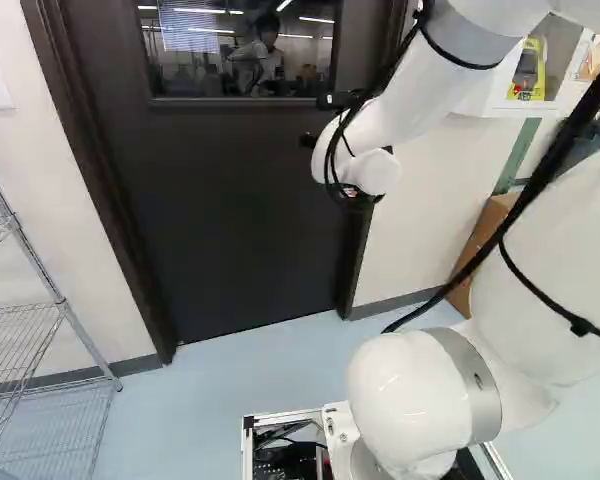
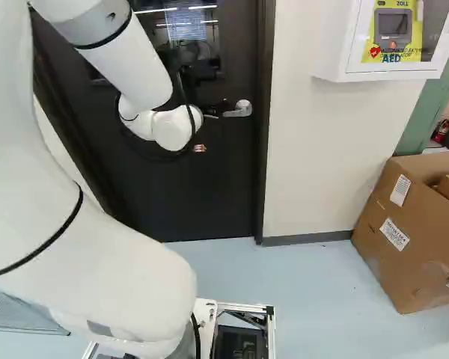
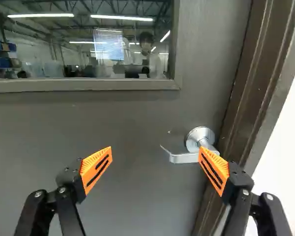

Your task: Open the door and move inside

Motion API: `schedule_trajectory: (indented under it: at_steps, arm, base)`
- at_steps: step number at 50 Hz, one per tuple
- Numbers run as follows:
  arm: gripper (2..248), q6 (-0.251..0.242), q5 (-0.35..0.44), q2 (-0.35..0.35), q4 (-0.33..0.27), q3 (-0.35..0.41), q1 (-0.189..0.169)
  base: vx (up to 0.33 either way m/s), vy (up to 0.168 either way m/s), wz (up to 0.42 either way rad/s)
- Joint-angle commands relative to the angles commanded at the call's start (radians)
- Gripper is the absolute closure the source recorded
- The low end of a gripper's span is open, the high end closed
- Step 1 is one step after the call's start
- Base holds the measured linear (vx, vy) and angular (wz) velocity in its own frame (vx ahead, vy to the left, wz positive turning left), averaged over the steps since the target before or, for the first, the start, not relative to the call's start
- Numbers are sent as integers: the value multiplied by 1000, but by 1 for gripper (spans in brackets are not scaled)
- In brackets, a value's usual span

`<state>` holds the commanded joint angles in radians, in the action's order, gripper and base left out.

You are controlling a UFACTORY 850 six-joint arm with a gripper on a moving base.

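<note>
The dark door (image 1: 240,210) stands closed in its frame. Its silver lever handle (image 2: 239,109) shows at the door's right side in the right base view, just right of the gripper (image 2: 200,148), which is mostly hidden by the wrist. In the wrist view the gripper (image 3: 155,153) has its fingers wide apart with nothing held between them. One orange finger pad (image 3: 214,169) overlaps the base of the lever handle (image 3: 184,157), whose free end points into the gap between the fingers. Whether pad and handle touch, I cannot tell.
The door frame (image 3: 250,93) runs close beside the handle. A wire shelf (image 1: 25,330) stands left of the door. Right of it, a white AED cabinet (image 2: 395,76) hangs on the wall above a cardboard box (image 2: 404,239). The door has a window (image 3: 83,85).
</note>
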<state>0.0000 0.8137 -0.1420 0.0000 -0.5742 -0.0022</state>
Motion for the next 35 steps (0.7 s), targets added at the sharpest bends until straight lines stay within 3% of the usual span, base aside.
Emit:
schedule_trajectory:
  at_steps: [21, 35]
  arm:
    - [3, 0, -95, 69, 0, -109, 10]
    - [3, 0, -109, 108, 0, -146, 12]
  base:
    - [0, 0, 0]
    - [0, 0, 0]
